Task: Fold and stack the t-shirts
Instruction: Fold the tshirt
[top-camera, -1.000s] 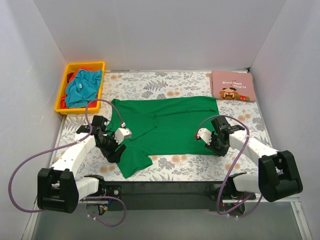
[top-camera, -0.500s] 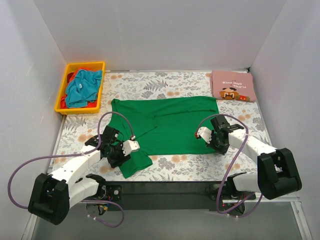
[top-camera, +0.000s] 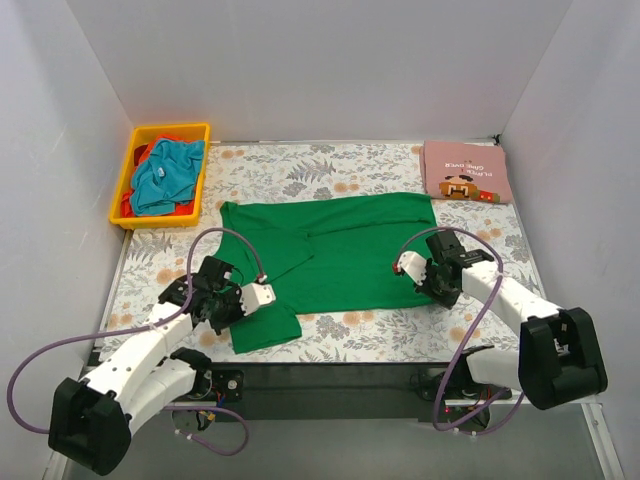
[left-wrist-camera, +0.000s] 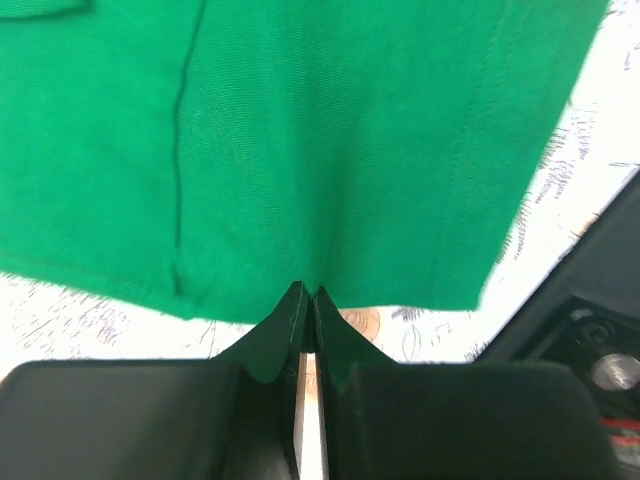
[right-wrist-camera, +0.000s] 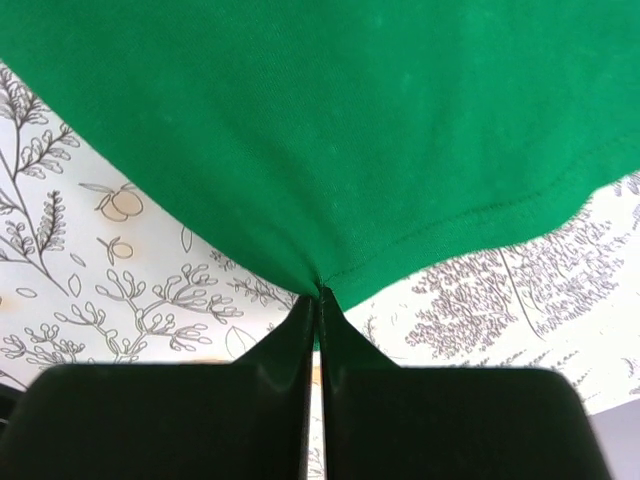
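Centrally, the green t-shirt (top-camera: 340, 250) lies spread on the worktop (top-camera: 300, 170). The left pincer (left-wrist-camera: 306, 296), pressed together, pinches the hem of its near-left flap. The right pincer (right-wrist-camera: 318, 293) likewise nips the near-right hem. Both arms reach low and inward from the near edge, wrists close over the cloth.

1. This is a robot test booth, the kind found in a lab.
2. Plain white walls (top-camera: 320, 70) close it in on three sides.
3. Two robot arms (top-camera: 140, 345) are bolted side by side at the near edge.
4. The props look staged: a flowered cloth (top-camera: 350, 165), a yellow bin (top-camera: 120, 195) and a green shirt (top-camera: 350, 250) spread flat.
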